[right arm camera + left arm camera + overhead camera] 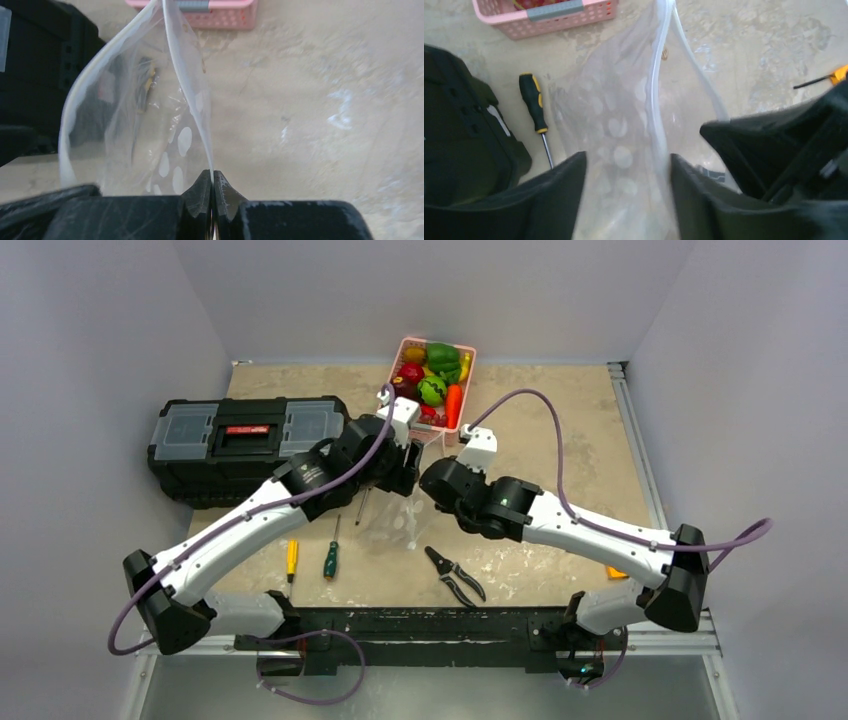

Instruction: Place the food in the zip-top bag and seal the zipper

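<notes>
Surface, top view: we see a mottled beige tabletop [570, 430] with pale scuffs and a metal rail [632, 440] along its right edge.
Room, top view: plain pale grey walls close in the left, back and right sides.
Counts, top view: two white-and-black arms; one black plastic toolbox [240, 440] with clear lid compartments, at the left; one pink slatted plastic basket [437, 341] at the back edge; one pair of black-handled pliers [452, 575]; one yellow-handled screwdriver [292, 558] and one green-handled screwdriver [330, 558], side by side.
Fruit and vegetables, top view: the food is heaped in the basket. We count one glossy green pepper [442, 355], one green round fruit [432, 390], one red round fruit [411, 372] and one orange carrot [454, 405]; the rest is too crowded to count.
Bag, top view: one clear crinkly plastic zip-top bag [395, 525] sits mid-table, in front of the basket, under the left gripper [408, 478] and right gripper [430, 480], which meet nose to nose.
Left claw, left wrist view: its fingers [549, 205] stand spread, with the bag's film running up between them.
Rim, left wrist view: the thin pale whitish zipper [658, 85] rises toward the basket, its two sides parted.
Counts, left wrist view: one black-and-yellow-handled screwdriver [534, 102] lies on the table just left of the bag.
Right claw, right wrist view: we see the fingertips pressed together, pinching the zipper at its near end.
Bag mouth, right wrist view: the rim loops open to the left, and the toolbox shows behind the film.
</notes>
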You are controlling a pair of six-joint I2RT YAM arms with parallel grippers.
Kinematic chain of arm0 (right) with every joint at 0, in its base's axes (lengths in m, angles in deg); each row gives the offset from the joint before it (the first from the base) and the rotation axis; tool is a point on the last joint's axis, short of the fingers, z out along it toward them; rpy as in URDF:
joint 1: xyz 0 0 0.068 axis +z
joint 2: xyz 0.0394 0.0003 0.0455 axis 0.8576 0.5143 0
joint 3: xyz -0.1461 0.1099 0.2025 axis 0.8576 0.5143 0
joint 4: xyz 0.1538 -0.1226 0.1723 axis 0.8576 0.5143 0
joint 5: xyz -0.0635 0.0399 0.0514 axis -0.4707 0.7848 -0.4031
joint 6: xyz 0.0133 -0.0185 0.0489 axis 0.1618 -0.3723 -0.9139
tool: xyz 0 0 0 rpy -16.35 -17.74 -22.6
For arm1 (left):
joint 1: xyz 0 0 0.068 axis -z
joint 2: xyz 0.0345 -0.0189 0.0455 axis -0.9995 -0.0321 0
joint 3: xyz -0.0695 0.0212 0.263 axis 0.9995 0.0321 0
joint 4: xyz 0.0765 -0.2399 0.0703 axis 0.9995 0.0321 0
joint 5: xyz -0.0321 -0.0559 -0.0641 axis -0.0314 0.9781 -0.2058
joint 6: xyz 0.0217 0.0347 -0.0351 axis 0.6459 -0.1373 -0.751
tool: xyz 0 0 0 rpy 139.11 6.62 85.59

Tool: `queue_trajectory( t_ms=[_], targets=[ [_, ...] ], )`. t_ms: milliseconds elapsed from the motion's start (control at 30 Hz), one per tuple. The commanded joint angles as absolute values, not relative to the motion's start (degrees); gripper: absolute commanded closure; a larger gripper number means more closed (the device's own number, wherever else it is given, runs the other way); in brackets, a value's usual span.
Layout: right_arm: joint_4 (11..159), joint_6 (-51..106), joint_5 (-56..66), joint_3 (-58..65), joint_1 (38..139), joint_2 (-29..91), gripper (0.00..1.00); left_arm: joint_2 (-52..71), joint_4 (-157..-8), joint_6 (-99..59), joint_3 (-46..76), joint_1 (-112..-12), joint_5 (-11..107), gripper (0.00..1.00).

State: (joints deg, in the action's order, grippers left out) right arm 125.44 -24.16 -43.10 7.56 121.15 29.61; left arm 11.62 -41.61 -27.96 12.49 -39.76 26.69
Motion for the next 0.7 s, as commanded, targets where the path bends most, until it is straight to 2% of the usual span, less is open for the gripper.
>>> queue_trajectory(
  t_ms=[0,133,233,300,367,433,533,600,667],
  targets=[
    [126.17,-10.85,-61.65,5.75,120.82,22.73,1.00,20.28,-48.63,-27.35,15.15,-39.80,31.53,0.26],
    [135.67,-6.57,-71.45,1.79,117.57,21.37,1.00,27.22,-55.42,-26.89,20.56,-39.82,32.70,0.14],
    [150.77,-12.86,-76.75,-2.36,115.51,22.43,1.00,27.98,-54.06,-28.66,20.18,-39.89,33.59,0.04],
    [161.54,-18.58,-79.71,-4.33,115.20,23.53,1.00,28.28,-53.37,-30.86,20.77,-39.90,34.35,0.02],
    [162.40,-16.19,-79.37,-3.84,114.76,23.45,1.00,28.94,-53.30,-33.19,22.28,-39.91,35.34,0.00],
    [159.24,-12.93,-78.09,-2.57,114.68,23.51,1.00,30.13,-54.03,-35.46,24.36,-39.94,35.47,0.00],
    [141.23,2.25,-73.39,0.96,114.68,24.99,1.00,31.08,-53.72,-37.67,26.95,-39.96,34.51,0.00],
    [126.76,10.11,-66.14,3.93,114.26,26.58,1.00,31.00,-52.71,-38.36,27.41,-40.27,33.71,0.00],
    [111.18,17.38,-53.52,8.23,111.89,28.76,1.00,30.46,-50.77,-39.25,26.98,-41.15,32.91,0.00]
  ],
)
